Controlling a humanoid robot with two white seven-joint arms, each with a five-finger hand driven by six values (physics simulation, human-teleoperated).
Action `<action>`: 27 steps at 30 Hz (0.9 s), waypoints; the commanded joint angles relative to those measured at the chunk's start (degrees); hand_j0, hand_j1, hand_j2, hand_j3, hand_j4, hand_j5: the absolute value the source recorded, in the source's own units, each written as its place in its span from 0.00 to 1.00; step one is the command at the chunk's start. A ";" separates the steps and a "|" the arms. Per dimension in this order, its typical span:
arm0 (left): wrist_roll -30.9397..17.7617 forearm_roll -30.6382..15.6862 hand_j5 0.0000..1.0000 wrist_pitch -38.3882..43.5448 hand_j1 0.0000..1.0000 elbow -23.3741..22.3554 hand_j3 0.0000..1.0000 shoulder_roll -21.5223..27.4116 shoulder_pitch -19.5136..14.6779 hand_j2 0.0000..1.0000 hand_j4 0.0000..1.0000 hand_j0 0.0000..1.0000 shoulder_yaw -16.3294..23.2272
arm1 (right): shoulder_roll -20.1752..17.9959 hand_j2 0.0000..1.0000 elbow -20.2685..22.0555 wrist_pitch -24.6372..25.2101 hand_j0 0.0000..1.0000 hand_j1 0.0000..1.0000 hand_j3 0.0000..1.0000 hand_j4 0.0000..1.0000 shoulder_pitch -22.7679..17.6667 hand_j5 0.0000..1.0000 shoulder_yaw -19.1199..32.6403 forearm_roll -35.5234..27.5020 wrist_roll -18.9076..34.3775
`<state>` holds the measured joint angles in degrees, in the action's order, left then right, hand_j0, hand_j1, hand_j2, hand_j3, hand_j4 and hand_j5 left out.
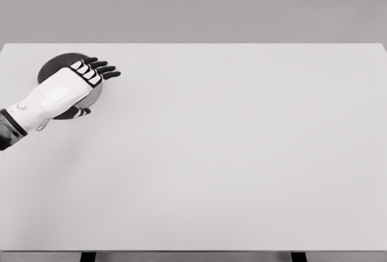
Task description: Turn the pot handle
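My left hand [77,83] hangs over the pot [55,65], which sits at the far left of the white surface [242,153], near its back edge, and my fingers [103,70] are stretched out flat and close together past the pot's right rim, holding nothing. The worry, as I judge it, is that I cannot see the handle I am meant to turn: my palm and wrist cover most of the pot, so I could come down on the rim or the wall instead and only shove the whole pot sideways, perhaps toward the left edge of the surface, which is close by. A flat hand pressing on a round rim could also tip the pot or slip off it. A small dark shape peeks out under my wrist at the pot's near side; it may be the handle or my thumb, and I cannot tell which. Whether my palm touches the pot or floats above it is also unclear from this angle. My right arm does not show at all.
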<state>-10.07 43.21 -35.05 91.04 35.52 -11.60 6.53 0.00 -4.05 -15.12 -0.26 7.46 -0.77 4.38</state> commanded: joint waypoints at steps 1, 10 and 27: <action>0.14 0.47 1.00 0.05 1.00 -1.31 1.00 -0.54 0.00 1.00 1.00 1.00 -0.11 | 0.00 1.00 0.01 0.00 1.00 1.00 1.00 1.00 0.00 1.00 0.01 -0.02 0.01; 0.23 1.88 1.00 0.05 1.00 -5.00 1.00 -0.98 0.09 1.00 1.00 1.00 -0.20 | 0.00 1.00 0.01 0.00 1.00 1.00 1.00 1.00 0.00 1.00 0.01 -0.02 0.01; 0.23 4.43 1.00 0.05 1.00 -7.02 1.00 -0.45 0.26 1.00 1.00 1.00 -4.51 | 0.00 1.00 0.01 0.00 1.00 1.00 1.00 1.00 0.00 1.00 0.01 -0.02 0.01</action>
<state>-9.88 47.86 -35.05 84.02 34.95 -11.34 2.17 0.00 -4.05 -15.11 -0.26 7.46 -0.77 4.38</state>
